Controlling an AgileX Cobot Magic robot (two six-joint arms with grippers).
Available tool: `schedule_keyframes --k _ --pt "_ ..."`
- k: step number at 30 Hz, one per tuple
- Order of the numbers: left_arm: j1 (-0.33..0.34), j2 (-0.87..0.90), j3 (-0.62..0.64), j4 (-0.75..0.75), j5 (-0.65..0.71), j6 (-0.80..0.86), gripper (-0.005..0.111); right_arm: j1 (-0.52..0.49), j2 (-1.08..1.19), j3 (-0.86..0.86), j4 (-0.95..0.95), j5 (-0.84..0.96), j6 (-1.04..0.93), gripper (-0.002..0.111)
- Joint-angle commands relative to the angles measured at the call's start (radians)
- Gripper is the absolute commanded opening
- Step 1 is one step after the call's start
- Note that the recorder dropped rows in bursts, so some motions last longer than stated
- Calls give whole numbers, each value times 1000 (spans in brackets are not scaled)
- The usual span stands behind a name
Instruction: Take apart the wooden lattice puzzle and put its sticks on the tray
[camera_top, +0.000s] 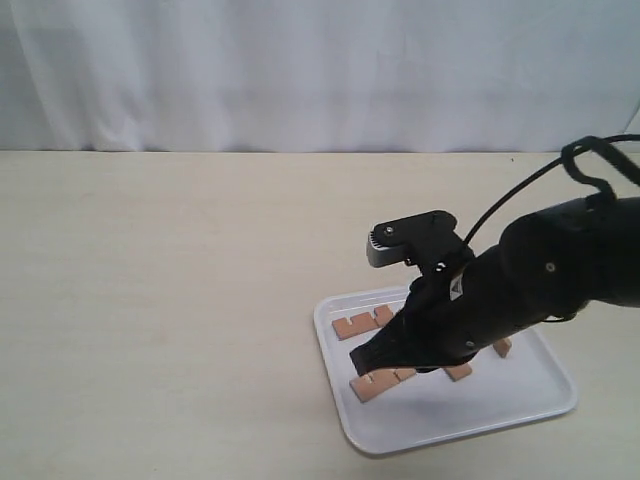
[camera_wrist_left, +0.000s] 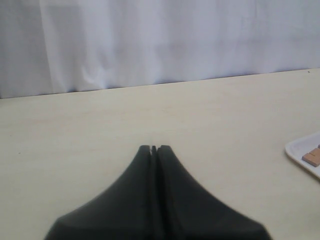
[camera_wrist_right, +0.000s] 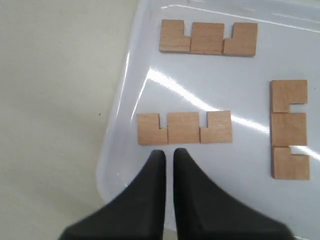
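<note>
White plastic fills most of the right wrist view: the tray (camera_wrist_right: 131, 95) with three sticks (camera_wrist_right: 208, 38) lying flat on its floor, apart from one another. Each shows its two square notches clearly. The right gripper (camera_wrist_right: 169, 152) hangs over the tray's edge with its black fingers drawn together, only a thin slit between them and nothing pinched. The nearest stick (camera_wrist_right: 184, 128) lies just beyond the fingertips, its notched edge turned away from them.

The exterior view gives what that close look cannot: the tray (camera_top: 500, 405) sits on the pale table (camera_top: 180, 300), low on the right side, and the right arm (camera_top: 540, 270) reaches down over it. Here four pieces of light-brown wood can be counted. Two are in the open on the tray's left part, one at its far corner (camera_top: 362, 323) and one nearer the front (camera_top: 380, 383). Two more peek out from behind the arm (camera_top: 459, 371), (camera_top: 503, 346). The fingertips themselves are hard to make out against the dark arm.

The left gripper (camera_wrist_left: 154, 148) appears only in its own wrist view, jaws pressed together and empty, above bare table (camera_wrist_left: 150, 110) before a white curtain (camera_wrist_left: 150, 40). A corner of the tray (camera_wrist_left: 301, 148) and the end of one stick (camera_wrist_left: 312, 156) show at that view's edge, well away from the gripper.
</note>
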Motion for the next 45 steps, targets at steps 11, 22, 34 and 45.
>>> schedule_keyframes --k 11,22,34,45 --pt "-1 0 2 -1 -12 -3 0 0 -225 31 -70 562 -9 4" --pt "-1 0 2 -1 -12 -3 0 0 -316 274 -24 534 24 4" --pt "-1 0 2 -1 -12 -3 0 0 -629 286 -25 400 92 4" --pt "-1 0 2 -1 -12 -3 0 0 -1019 471 -197 -117 -8 4"
